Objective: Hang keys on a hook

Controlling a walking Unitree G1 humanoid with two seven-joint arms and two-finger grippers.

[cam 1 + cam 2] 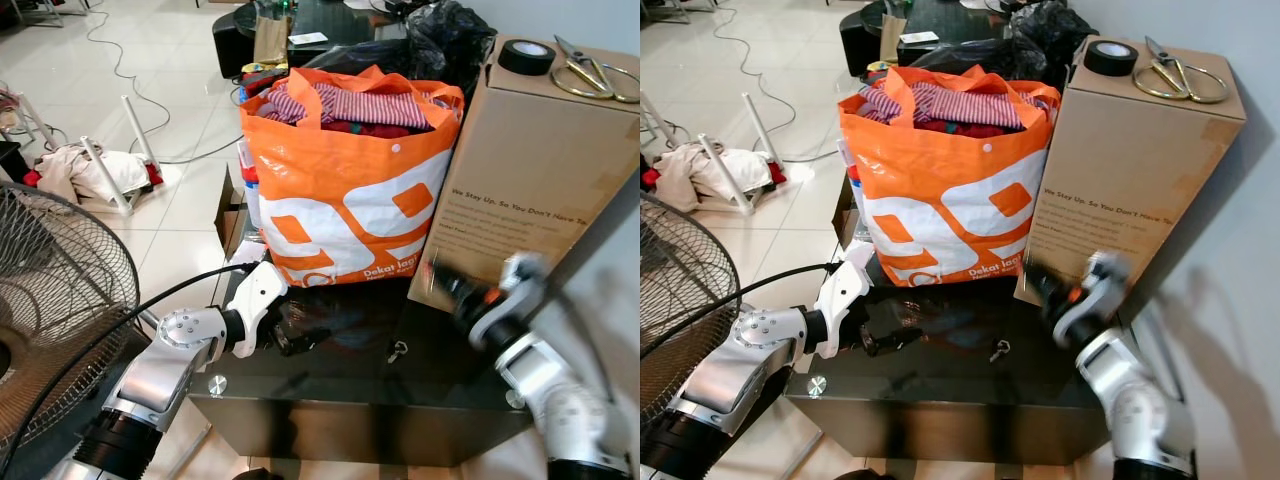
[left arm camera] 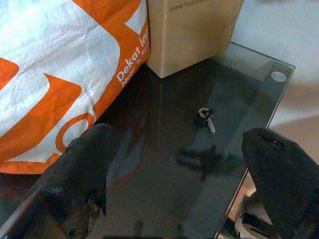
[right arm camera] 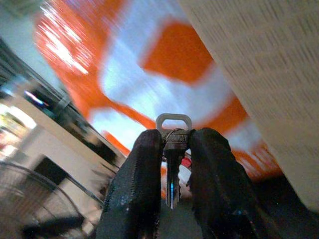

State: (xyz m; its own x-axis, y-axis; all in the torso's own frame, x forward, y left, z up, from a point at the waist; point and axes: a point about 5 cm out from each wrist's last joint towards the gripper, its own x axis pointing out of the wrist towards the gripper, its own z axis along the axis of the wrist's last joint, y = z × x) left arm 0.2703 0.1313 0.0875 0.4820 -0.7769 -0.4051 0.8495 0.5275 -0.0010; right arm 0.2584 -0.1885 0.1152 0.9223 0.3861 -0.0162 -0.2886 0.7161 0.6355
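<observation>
A key (image 3: pixel 172 149) was pinched between the right gripper (image 3: pixel 173 164)'s fingers, near the orange bag (image 1: pixel 350 190). The left gripper (image 2: pixel 182 169), fingers spread, was held low before that bag, to the left of a second key (image 2: pixel 206 117) on the glass table (image 2: pixel 259 84).

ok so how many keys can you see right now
2. One key is pinched between the right pincer's fingers, in front of the orange bag. The other key lies loose on the dark glass table, ahead of the open left pincer. More may be hidden.
</observation>
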